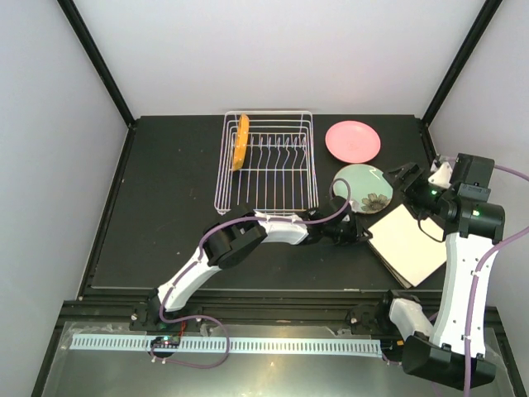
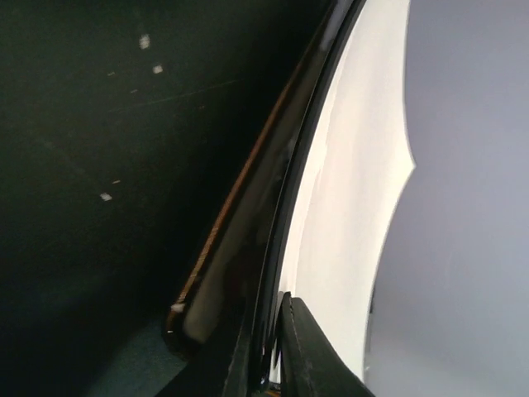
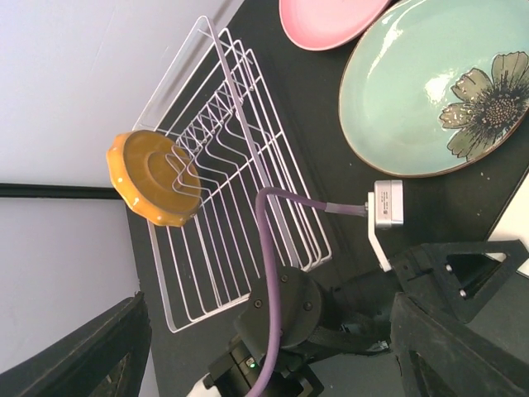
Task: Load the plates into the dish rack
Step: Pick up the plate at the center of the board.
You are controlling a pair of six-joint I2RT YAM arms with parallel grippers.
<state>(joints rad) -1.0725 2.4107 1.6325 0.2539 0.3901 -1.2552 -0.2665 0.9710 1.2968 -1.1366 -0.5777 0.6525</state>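
The dish rack (image 1: 269, 112) sits at the back middle of the table (image 1: 165, 207), with the small orange plate (image 1: 240, 141) standing on edge at its left end. The pink plate (image 1: 353, 141) and the green flowered plate (image 1: 364, 188) lie flat to the rack's right, and the square plates (image 1: 409, 244) are stacked nearer the front. The left gripper (image 1: 355, 234) is at the stack's left edge. Its wrist view shows a pale rim beside one finger (image 2: 310, 356), and the jaws are closing on the plate's edge. The right gripper (image 1: 409, 176) hovers just right of the green plate, its jaws spread wide and holding nothing.
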